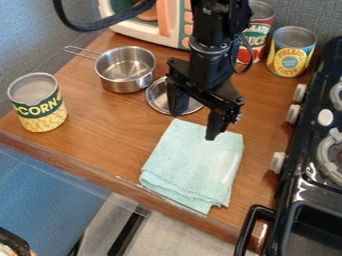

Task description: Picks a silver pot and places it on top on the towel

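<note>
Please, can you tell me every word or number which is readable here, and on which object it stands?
"CORN": on the left yellow can.
"PINEAPPLE", with a blurred second word: on the right yellow can.
The red can: label partly hidden, too blurred to quote.
No readable numbers.

Wooden countertop [100,125]: lay in soft, fairly bright light, source unclear.
Front edge [133,194]: glinted in thin whitish streaks.
Metal saucepan [127,81]: threw back bright highlights.
Round lid [155,98]: mirrored light and dark patches.
Folded towel [194,157]: looked evenly lit, faintly shaded along the folds.
Black gripper [194,125]: showed mostly dark, with small glints.
Toy stove [308,192]: caught glossy highlights.
</note>
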Controlling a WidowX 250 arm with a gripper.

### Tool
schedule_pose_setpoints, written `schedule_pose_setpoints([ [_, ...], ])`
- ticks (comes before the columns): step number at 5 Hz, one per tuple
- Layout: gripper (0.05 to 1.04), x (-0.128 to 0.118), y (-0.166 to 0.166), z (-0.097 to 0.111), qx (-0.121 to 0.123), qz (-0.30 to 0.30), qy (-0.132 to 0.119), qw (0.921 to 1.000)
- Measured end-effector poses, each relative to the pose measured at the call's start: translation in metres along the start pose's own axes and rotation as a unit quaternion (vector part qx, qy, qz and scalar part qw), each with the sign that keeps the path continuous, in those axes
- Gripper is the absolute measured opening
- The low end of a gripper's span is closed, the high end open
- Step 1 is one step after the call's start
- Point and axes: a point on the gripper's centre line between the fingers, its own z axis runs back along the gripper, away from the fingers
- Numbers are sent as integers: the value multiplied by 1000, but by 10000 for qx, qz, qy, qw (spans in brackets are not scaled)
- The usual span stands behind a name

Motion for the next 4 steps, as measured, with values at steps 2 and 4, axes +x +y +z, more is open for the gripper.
schedule_pose_setpoints([
  [2, 1000, 12, 37, -12, -116, 319, 118, 9994],
  [4, 1000, 34, 103, -20, -81, 516, 149, 9985],
])
